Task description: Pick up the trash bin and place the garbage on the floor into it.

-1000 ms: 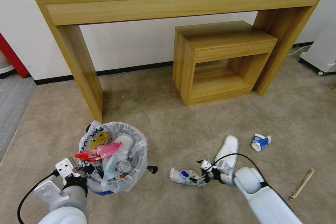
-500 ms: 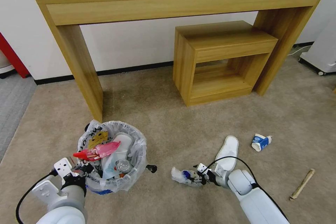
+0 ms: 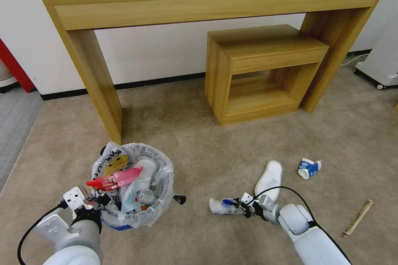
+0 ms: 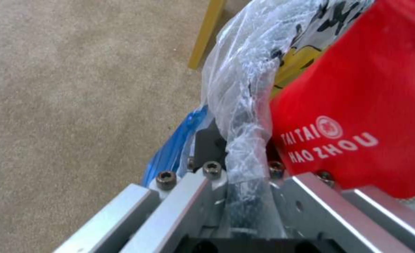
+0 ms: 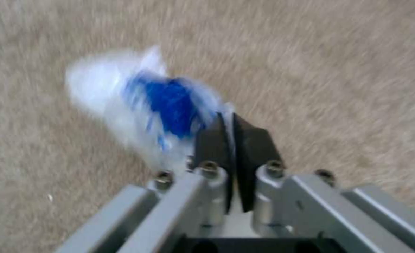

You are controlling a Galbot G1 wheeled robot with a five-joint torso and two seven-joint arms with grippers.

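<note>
Crumpled plastic bag pinched in right tool (image 3: 244, 209), left tool (image 3: 98, 199) clamping trash bin (image 3: 162, 198) rim

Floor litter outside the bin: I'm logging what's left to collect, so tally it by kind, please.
Crumpled clear plastic bag, pinched in the right tool: 1
White slipper: 1
Blue-white paper cup: 1
Wooden stick: 1
Total: 4

The trash bin is gripped at its rim by the left tool.

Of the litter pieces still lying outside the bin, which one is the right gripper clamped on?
The crumpled plastic bag with the blue print, pinched by the right gripper; the slipper, paper cup and wooden stick lie untouched.
</note>
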